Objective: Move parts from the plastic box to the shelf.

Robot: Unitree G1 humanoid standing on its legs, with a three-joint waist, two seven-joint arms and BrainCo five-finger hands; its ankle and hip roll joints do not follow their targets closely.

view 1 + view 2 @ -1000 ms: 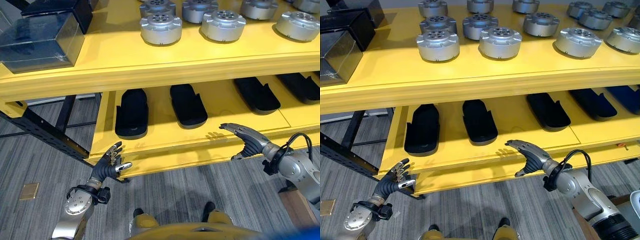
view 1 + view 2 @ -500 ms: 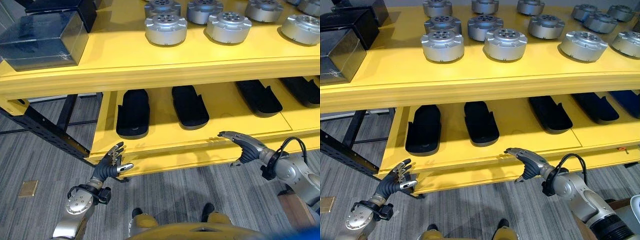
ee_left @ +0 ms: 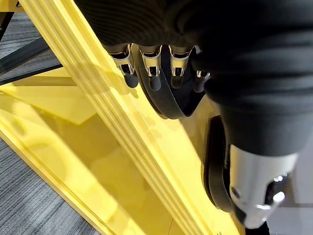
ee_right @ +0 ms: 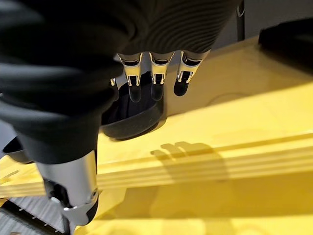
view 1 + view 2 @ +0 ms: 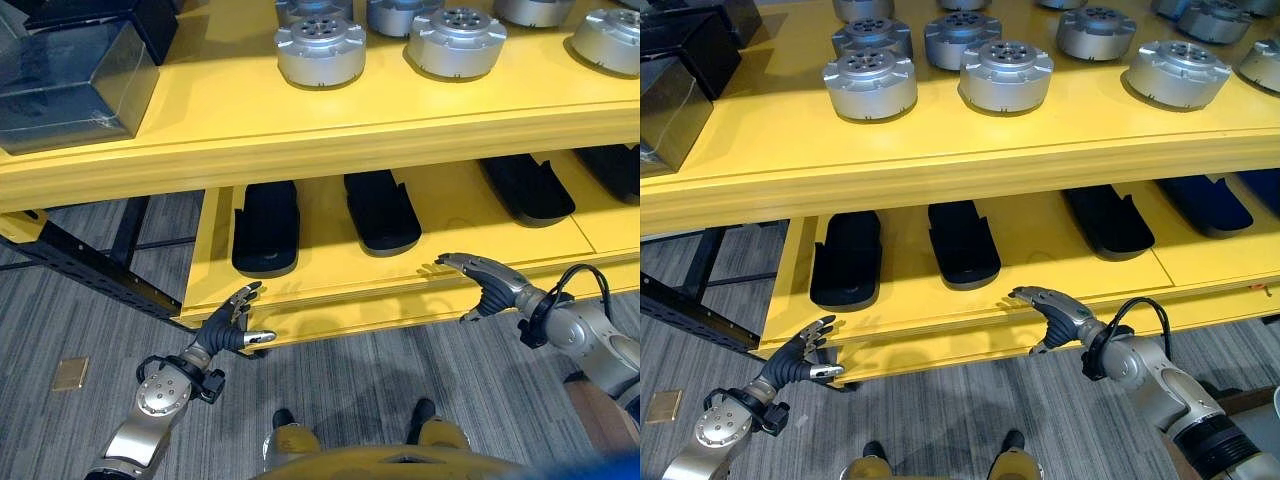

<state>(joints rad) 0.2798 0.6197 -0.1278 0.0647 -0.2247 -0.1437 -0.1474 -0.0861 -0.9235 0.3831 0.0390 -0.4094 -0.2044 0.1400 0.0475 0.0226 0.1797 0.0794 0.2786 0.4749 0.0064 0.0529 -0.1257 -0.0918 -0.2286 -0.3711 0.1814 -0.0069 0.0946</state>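
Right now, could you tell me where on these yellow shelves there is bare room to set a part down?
The upper shelf is bare between the dark boxes and the silver round parts, and along its front edge. On the lower shelf, a gap lies between the second black tray and the third. The back of the upper shelf is crowded.

Yellow shelf [image 5: 300,135]: silver round parts [image 5: 320,50] on top, black trays [image 5: 266,228] on lower level.
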